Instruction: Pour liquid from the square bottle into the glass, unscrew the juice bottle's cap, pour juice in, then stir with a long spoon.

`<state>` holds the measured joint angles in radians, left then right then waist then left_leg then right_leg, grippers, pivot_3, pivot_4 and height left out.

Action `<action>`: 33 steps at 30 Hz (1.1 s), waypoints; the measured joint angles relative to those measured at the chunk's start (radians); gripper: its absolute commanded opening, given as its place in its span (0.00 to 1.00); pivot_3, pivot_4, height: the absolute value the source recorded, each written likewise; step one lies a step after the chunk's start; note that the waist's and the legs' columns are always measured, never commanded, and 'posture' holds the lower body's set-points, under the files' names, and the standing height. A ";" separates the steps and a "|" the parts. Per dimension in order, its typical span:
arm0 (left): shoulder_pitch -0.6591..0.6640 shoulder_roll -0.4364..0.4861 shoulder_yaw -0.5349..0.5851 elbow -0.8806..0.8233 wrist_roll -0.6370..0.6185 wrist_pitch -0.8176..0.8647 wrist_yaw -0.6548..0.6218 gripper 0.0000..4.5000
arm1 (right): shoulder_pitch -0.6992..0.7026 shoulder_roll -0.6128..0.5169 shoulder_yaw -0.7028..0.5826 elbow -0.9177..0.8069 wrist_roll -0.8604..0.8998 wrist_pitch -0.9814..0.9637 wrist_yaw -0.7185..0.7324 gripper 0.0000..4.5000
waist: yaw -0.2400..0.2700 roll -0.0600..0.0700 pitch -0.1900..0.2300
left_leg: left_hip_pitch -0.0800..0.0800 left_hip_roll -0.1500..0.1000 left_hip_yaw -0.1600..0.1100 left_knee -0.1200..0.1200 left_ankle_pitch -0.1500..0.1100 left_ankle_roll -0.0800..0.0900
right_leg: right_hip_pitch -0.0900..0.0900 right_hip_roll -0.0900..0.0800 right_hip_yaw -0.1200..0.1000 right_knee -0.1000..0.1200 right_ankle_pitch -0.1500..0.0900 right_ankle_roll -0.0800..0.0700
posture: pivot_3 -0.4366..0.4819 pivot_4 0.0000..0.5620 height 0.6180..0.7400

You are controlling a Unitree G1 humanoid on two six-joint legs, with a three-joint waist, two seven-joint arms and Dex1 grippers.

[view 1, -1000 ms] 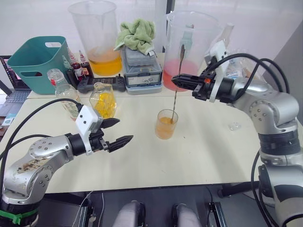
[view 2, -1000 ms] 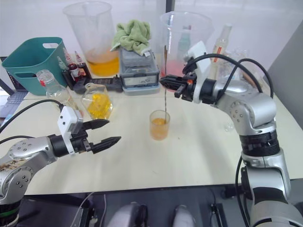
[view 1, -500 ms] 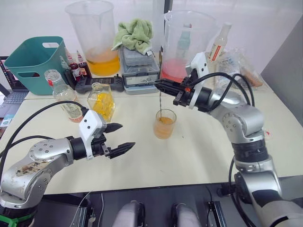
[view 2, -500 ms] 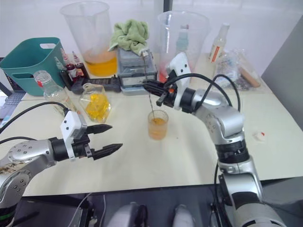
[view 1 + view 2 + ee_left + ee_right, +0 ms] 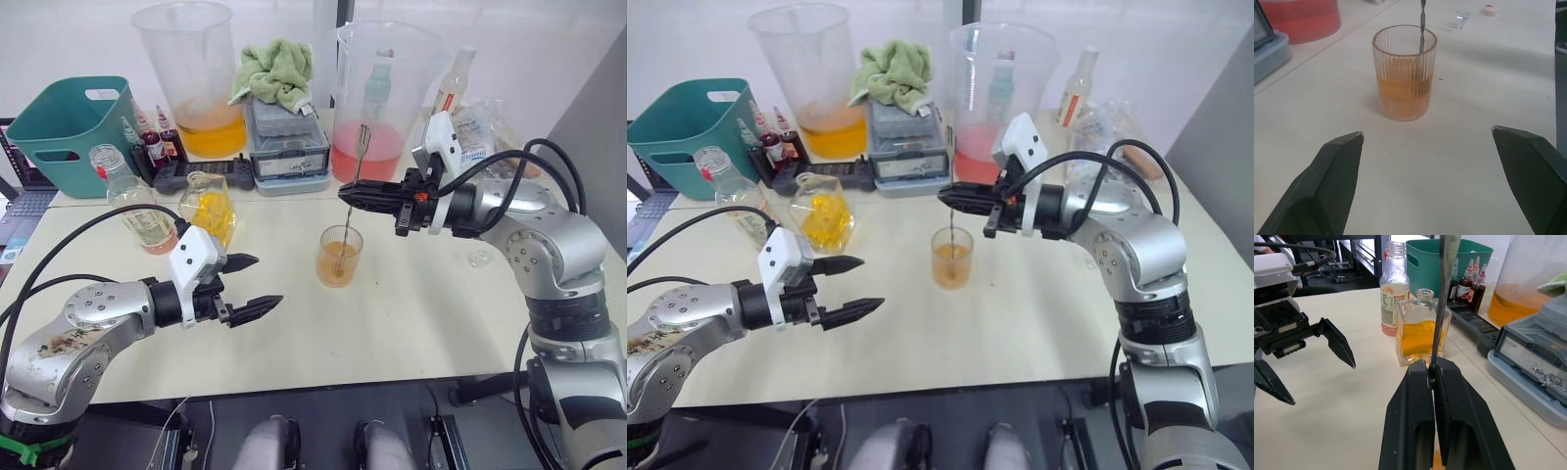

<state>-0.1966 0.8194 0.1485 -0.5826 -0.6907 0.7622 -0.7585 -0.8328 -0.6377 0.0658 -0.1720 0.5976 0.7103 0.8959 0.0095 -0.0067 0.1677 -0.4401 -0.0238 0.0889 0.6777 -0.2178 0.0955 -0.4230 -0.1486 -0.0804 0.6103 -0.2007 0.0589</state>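
While your right end effector (image 5: pixel 351 197) pinches the long spoon (image 5: pixel 351 196) in the glass (image 5: pixel 339 257), left end effector (image 5: pixel 250 285) agape, a sideways sweep risks tipping it.

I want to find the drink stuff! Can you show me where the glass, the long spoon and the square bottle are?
the glass (image 5: pixel 339 257), left eye view, on its ribbed side wall.
the long spoon (image 5: pixel 355 162), left eye view, on its thin stem.
the square bottle (image 5: pixel 1422 330), right wrist view, on its yellow-filled front face.

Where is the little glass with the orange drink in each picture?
Left eye view: the glass stands mid-table, below the right gripper.
Right eye view: the same spot.
Left wrist view: centre, ahead of the open fingers.
Right wrist view: cannot tell.
Shared landmark: the long spoon dipping into it.
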 measured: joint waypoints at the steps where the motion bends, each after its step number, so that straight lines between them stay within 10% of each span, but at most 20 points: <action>1: -0.001 0.000 -0.001 0.002 0.000 0.000 0.000 0.99 | 0.003 -0.001 0.000 0.000 -0.004 -0.002 0.001 0.00 | 0.000 0.000 0.000 | 0.000 0.000 0.000 0.000 0.000 0.000 | 0.000 0.000 0.000 0.000 0.000 0.000 | 0.48 0.27 1.00; 33: -0.027 -0.002 -0.048 0.036 0.044 -0.026 -0.030 0.99 | -0.077 0.222 0.005 0.232 -0.132 -0.178 -0.047 0.00 | -0.001 0.000 0.000 | 0.000 0.000 0.002 0.000 0.000 0.000 | -0.001 0.001 0.004 0.001 0.000 0.000 | 0.48 0.27 1.00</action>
<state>-0.2237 0.8175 0.1002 -0.5465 -0.6468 0.7358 -0.7890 -0.9098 -0.4159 0.0712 0.0598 0.4660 0.5321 0.8485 0.0080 -0.0069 0.1676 -0.4397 -0.0239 0.0908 0.6778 -0.2177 0.0951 -0.4240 -0.1472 -0.0761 0.6118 -0.2006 0.0587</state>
